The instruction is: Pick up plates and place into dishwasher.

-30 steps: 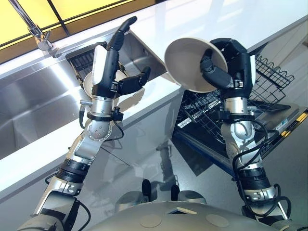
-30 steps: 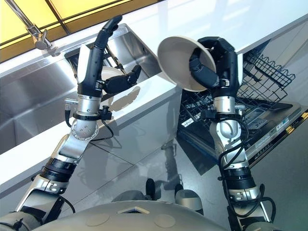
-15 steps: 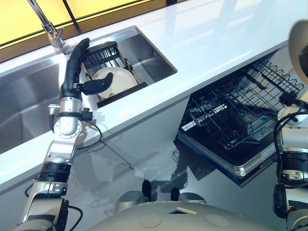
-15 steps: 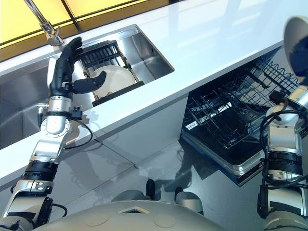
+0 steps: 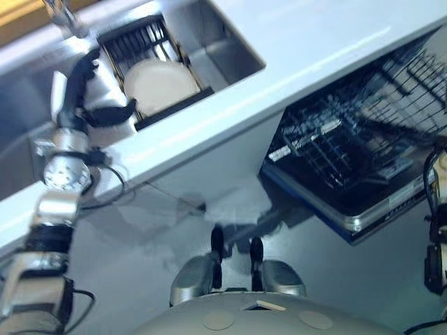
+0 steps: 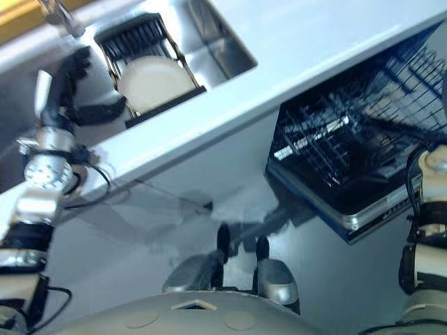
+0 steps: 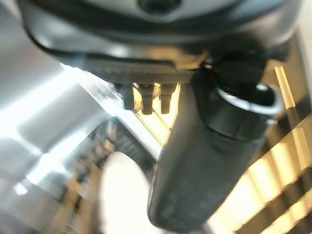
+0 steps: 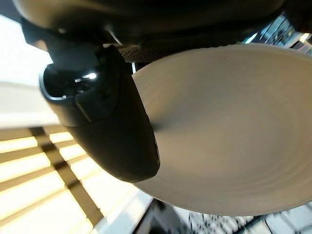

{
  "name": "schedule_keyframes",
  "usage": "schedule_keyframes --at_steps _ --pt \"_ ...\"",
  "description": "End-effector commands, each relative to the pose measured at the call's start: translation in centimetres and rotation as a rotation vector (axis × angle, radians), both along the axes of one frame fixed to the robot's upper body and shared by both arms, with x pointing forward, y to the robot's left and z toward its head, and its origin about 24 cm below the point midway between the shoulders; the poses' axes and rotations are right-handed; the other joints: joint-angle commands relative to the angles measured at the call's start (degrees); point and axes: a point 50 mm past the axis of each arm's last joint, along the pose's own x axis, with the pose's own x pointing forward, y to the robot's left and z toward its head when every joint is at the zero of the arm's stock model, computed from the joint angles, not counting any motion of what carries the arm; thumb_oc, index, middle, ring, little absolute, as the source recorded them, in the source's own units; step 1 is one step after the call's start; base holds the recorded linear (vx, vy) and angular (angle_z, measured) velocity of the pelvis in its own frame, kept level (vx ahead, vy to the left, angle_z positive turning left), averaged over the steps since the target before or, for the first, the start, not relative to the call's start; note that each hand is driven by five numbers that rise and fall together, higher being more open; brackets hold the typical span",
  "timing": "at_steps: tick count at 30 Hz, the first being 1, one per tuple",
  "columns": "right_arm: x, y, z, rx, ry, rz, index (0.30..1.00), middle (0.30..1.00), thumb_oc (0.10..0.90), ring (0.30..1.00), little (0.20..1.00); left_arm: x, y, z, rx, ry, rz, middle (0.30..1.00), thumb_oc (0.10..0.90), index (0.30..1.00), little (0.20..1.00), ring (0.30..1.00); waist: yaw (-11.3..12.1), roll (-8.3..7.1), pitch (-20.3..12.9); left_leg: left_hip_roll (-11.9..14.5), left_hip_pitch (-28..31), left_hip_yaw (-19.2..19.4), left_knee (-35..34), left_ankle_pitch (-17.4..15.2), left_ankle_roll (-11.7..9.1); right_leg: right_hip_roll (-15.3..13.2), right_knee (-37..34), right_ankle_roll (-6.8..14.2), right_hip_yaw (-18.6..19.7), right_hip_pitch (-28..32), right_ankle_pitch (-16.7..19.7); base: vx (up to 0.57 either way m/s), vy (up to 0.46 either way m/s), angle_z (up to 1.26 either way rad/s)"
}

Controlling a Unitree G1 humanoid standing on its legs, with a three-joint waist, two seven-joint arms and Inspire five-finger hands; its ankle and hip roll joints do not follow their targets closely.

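Note:
A cream plate point(image 5: 159, 85) stands on edge in a black rack point(image 5: 136, 45) inside the steel sink point(image 5: 223, 49). My left hand point(image 5: 70, 98) is just left of that plate, fingers straight and thumb point(image 7: 204, 161) reaching toward it, holding nothing. The same plate point(image 7: 122, 195) shows pale past the thumb in the left wrist view. My right hand point(image 8: 112, 122) is shut on a second cream plate point(image 8: 234, 126), its thumb pressed across the plate's face. Dishwasher rack wire shows beyond that plate's edge.
The dishwasher's dark wire rack point(image 5: 349, 132) is pulled out over its lowered door point(image 5: 370, 216) at the right, under the white countertop point(image 5: 314, 42). A faucet point(image 5: 63, 14) stands behind the sink. Grey floor lies in front of the cabinets.
The camera has tilted. My right hand has carried its plate from the middle away to the right, toward the dishwasher. My left hand has moved left and stays beside the plate in the sink rack.

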Motion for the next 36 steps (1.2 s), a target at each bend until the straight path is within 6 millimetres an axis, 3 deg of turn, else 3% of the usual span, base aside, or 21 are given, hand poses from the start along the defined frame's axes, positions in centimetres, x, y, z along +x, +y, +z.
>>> schedule_keyframes --at_steps 1,8,15,20,28,36 --pt "-0.7 0.0 8.3 -0.2 -0.199 0.02 0.3 0.3 0.1 0.3 0.2 -0.3 1.1 6.7 0.052 -0.25 0.038 0.9 0.8 0.9 0.9 0.9 1.85 -1.7 -0.97 -0.7 -1.31 0.78 5.84 -7.81 0.15 0.64 10.14 1.99 1.62 -8.08 -4.35 -0.05 -0.013 0.02" --pt "-0.7 -0.2 9.9 -0.241 -0.179 -0.011 0.3 0.3 0.1 0.3 0.2 -0.8 2.3 8.1 0.099 -0.333 0.131 0.9 0.8 0.9 0.9 0.9 2.59 -1.6 3.02 -1.28 -7.4 0.78 8.59 -7.25 0.48 -0.39 12.14 1.99 0.46 -13.65 -3.59 -0.07 0.021 0.07" --pt "-0.6 -0.5 10.1 -0.222 -0.158 0.001 0.3 0.3 0.1 0.3 0.2 -1.4 2.7 10.6 0.192 -0.386 0.214 0.9 0.8 0.9 0.9 0.9 2.65 -0.93 4.31 -2.35 -9.04 0.28 9.01 -6.98 0.79 -0.58 13.06 1.69 0.54 -15.57 -3.5 -0.03 0.043 -0.02" --pt "-0.3 -0.6 9.2 -0.232 -0.086 0.043 0.3 0.3 0.1 0.3 0.2 -1.4 2.3 11.0 0.134 -0.407 0.159 0.9 0.8 0.9 0.9 0.9 2.49 -0.24 4.52 -3.01 -8.65 0.28 9.2 -6.76 0.75 -1.28 13.9 1.63 0.39 -15.46 -3.62 0.02 0.06 0.0" --pt "1.8 -0.4 5.8 -0.218 0.365 0.135 0.3 0.3 0.1 0.3 0.2 -1.2 0.7 10.8 0.085 -0.415 -0.002 0.9 0.8 0.9 0.9 0.9 2.85 -1.11 5.19 -3.23 -8.93 0.9 9.42 -6.62 0.95 -1.4 14.45 1.55 0.18 -15.95 -3.59 0.0 -0.007 0.02" --pt "3.5 1.0 3.5 -0.157 0.496 0.197 0.3 0.3 0.1 0.3 0.2 -0.5 -0.9 10.3 0.096 -0.371 -0.123 0.9 0.8 0.9 0.9 0.9 3.49 -1.86 5.36 -3.29 -8.27 1.29 10.57 -6.86 1.18 -1.09 15.25 1.56 -0.24 -15.17 -3.48 0.01 -0.021 -0.02"
